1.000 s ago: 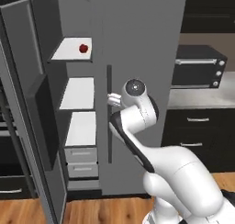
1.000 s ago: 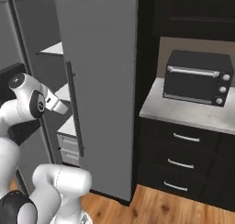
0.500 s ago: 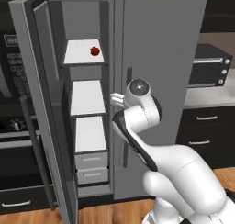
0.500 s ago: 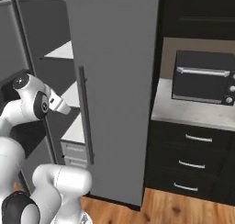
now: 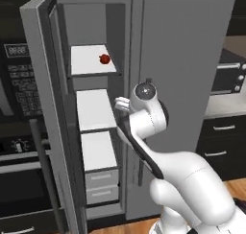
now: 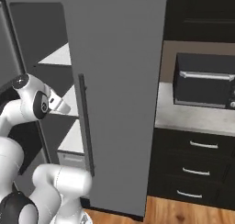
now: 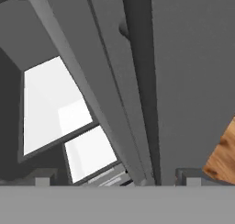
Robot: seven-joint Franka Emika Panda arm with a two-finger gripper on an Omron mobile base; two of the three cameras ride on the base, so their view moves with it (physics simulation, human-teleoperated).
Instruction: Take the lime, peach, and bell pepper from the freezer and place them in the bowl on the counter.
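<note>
- The freezer (image 5: 96,113) stands open, its door (image 5: 45,118) swung far left; a collision is judged possible if the arm is swung in carelessly.
- The closed right door (image 6: 119,99) and its bar handle (image 6: 86,126) crowd the opening's edge.
- A black oven (image 6: 204,81) is seen on the counter (image 6: 193,115), well apart.
- The gripper (image 7: 117,181) is held open, empty, beside the middle shelf.
- The bell pepper (image 5: 104,59) lies on the top shelf; it may be knocked and rolled.
</note>
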